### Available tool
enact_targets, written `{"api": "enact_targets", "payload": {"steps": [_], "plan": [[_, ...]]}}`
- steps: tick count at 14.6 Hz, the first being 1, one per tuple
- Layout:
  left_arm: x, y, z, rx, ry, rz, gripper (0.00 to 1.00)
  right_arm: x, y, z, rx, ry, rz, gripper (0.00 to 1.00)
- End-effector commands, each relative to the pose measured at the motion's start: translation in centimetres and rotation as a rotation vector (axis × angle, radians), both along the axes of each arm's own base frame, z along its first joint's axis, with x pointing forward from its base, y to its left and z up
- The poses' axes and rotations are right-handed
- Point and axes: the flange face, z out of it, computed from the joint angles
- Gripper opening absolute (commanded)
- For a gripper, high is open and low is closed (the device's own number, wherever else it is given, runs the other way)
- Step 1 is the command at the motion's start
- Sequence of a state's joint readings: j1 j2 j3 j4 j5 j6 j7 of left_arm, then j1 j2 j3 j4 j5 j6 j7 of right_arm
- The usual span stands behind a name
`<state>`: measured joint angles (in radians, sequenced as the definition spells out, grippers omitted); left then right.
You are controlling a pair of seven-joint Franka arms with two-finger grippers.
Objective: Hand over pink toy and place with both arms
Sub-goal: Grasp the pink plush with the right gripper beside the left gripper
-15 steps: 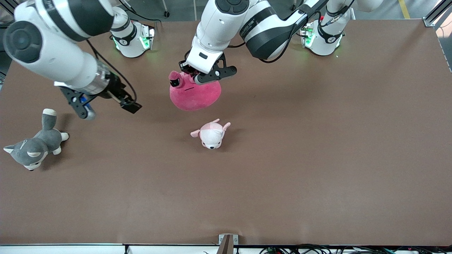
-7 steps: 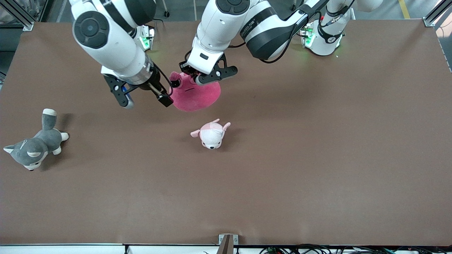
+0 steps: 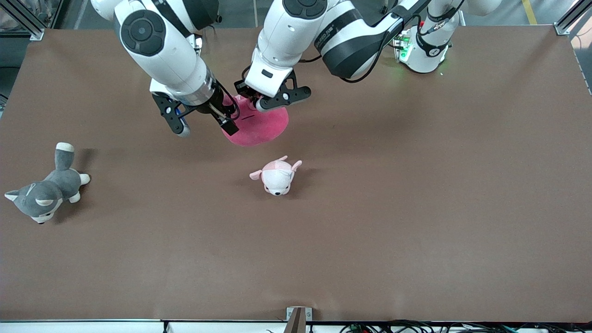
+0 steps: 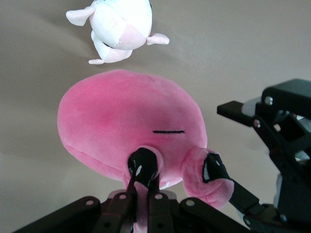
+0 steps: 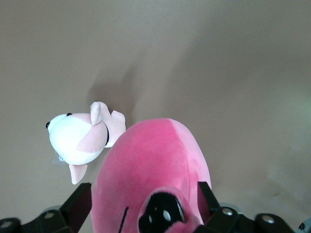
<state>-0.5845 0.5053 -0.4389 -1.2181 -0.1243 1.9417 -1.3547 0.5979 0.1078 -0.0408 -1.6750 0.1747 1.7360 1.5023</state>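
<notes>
The pink toy (image 3: 259,127) hangs in the air over the table's middle, toward the arms' bases. My left gripper (image 3: 253,98) is shut on one of its dark eye stalks (image 4: 143,165), with the round body (image 4: 126,116) drooping below. My right gripper (image 3: 206,128) stands open beside the toy. In the right wrist view its two fingers (image 5: 80,201) straddle the toy's upper part (image 5: 155,160), with the other dark eye (image 5: 163,213) between them. From the left wrist view, the right gripper (image 4: 240,155) sits next to that second eye.
A small white and pale-pink puppy plush (image 3: 276,177) lies on the brown table (image 3: 416,208), under the hanging toy and nearer the front camera. A grey and white husky plush (image 3: 44,194) lies toward the right arm's end.
My right arm has swung in from over the husky's end of the table to the pink toy, and its fingers now straddle it. The left gripper has kept its hold without moving.
</notes>
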Motion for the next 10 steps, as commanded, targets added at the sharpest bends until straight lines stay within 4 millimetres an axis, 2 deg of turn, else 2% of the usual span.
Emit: {"api": "enact_targets", "payload": {"steps": [1,6,9,10], "plan": [[0.0,-0.3,0.8,-0.019,0.000,0.018,0.00,-2.0,-0.3,1.0,0.018,-0.003,-0.006,0.92],[0.0,-0.3,0.8,-0.019,0.000,0.018,0.00,-3.8,0.2,0.9,0.016,0.004,0.020,0.86],[0.0,-0.3,0.8,-0.019,0.000,0.018,0.00,-4.2,0.7,0.7,0.014,0.006,0.030,0.75],[0.0,-0.3,0.8,-0.019,0.000,0.018,0.00,-4.2,0.7,0.7,0.014,0.006,0.032,0.68]]}}
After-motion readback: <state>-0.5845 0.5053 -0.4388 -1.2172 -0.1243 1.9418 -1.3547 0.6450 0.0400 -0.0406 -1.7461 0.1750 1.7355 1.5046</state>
